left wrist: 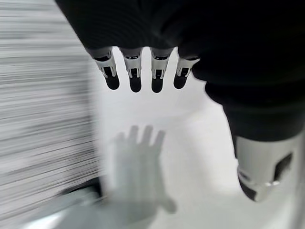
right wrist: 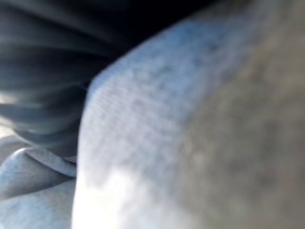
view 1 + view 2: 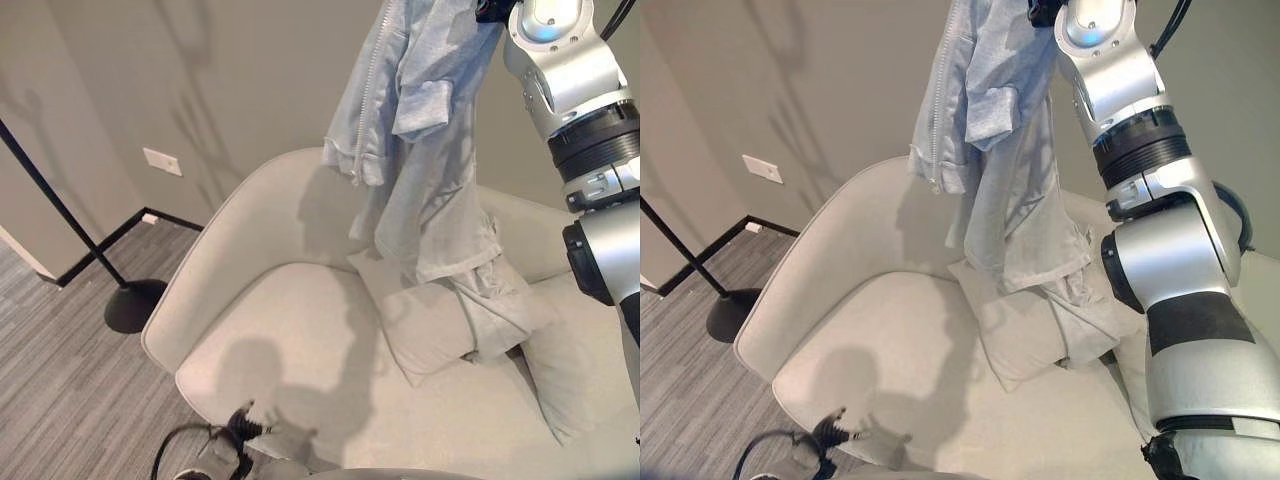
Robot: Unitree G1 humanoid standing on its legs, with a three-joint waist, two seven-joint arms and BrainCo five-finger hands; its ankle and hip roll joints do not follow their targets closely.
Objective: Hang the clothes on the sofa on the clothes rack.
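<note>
A pale blue-grey garment hangs above the sofa; the right robot hand's grip is hidden by cloth. The left robot hand, fingers straight, holds nothing.

Right arm reaches straight up, high above the sofa, wrist at the top edge. Left hand hangs low over the sofa's front edge, fingers straight, thumb apart.
</note>
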